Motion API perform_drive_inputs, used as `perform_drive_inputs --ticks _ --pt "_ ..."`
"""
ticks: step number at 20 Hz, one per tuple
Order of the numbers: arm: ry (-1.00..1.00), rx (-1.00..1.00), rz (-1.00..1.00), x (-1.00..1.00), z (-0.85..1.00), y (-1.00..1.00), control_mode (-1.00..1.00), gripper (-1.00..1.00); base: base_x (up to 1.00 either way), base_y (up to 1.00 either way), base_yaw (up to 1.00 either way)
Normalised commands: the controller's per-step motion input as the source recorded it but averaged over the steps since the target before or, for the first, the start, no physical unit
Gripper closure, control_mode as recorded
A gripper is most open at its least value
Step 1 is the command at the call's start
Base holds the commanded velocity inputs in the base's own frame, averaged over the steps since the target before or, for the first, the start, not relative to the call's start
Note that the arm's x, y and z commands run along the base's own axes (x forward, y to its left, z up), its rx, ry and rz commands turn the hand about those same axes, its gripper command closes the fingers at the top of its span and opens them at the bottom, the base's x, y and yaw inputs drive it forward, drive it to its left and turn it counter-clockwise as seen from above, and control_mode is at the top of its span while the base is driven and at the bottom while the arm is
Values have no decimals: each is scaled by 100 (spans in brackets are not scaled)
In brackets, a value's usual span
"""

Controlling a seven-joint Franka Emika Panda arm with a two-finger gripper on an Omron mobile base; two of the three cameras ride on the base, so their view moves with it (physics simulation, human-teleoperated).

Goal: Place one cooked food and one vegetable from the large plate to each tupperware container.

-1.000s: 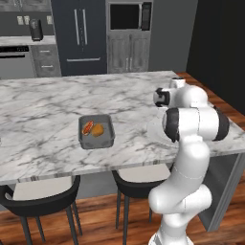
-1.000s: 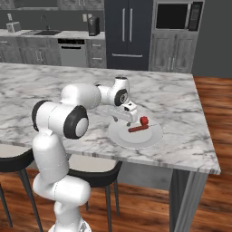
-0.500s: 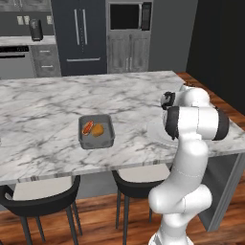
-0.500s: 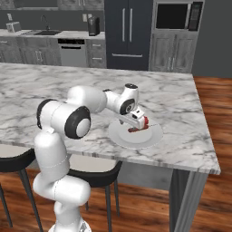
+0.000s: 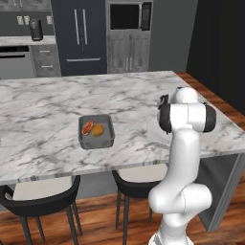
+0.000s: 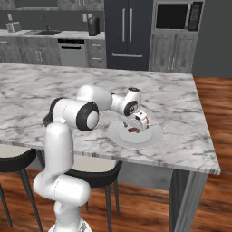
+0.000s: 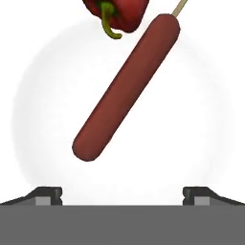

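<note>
Over the last second the arm has swung rightward and lowered, so the gripper now hangs just above the large plate. Its jaws stand wide apart, holding nothing. Directly below and ahead of the fingertips lies a brown sausage on a stick, tilted across the plate, with a red pepper beyond its far end. Well off to the arm's left sits the dark tub with two foods inside.
</note>
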Motion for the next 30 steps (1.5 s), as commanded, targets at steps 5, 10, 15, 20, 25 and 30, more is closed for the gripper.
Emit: perform_drive_inputs --ticks 5,10,15,20,25,30 --pt "0 0 0 40 -21 -19 -100 -100 0 0 0" --pt "0 0 0 32 -51 0 -100 -100 0 0 0" --pt "0 0 0 11 -54 0 -100 -100 0 0 0" --pt "0 1 0 -6 -68 11 -100 100 0 0 0" --pt "0 7 0 -43 -46 1 -100 100 0 0 0" --pt "0 2 0 -40 -15 -1 -100 100 0 0 0"
